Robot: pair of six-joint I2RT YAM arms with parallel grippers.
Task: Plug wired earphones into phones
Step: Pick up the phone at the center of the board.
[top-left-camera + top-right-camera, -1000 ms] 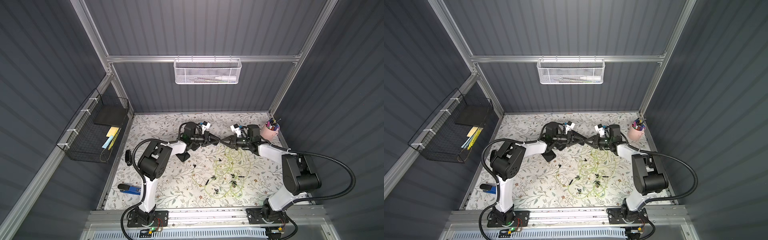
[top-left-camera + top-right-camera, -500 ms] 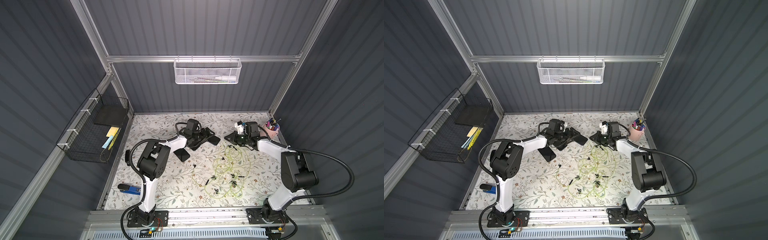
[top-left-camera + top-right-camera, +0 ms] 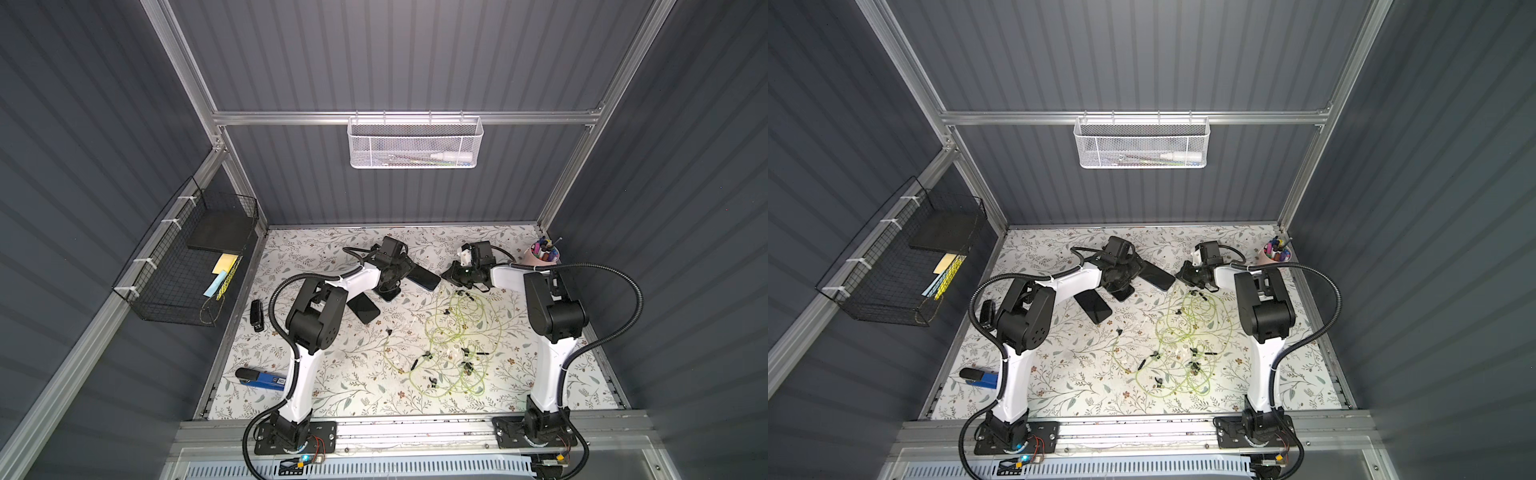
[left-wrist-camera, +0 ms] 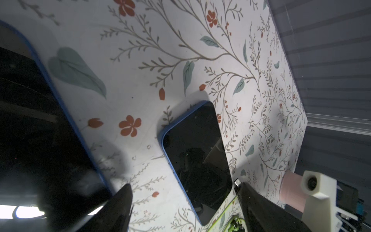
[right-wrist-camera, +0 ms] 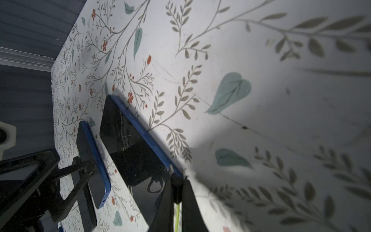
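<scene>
The right gripper (image 5: 177,181) is squeezing the little black plug (image 5: 177,192), and its tip is sitting just beside the corner of the phone (image 5: 136,152) in front of it. It may be missing the hole and pushing the phone away, because the left gripper (image 4: 183,186) is hanging wide apart nearby, holding nothing down.

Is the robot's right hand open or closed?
Closed: in the right wrist view the fingers of the right gripper pinch a black earphone plug, its green cable trailing between them.

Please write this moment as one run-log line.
left claw open | right claw shut on earphone plug | plug at phone corner, insertion unclear | phone flat on table
</scene>
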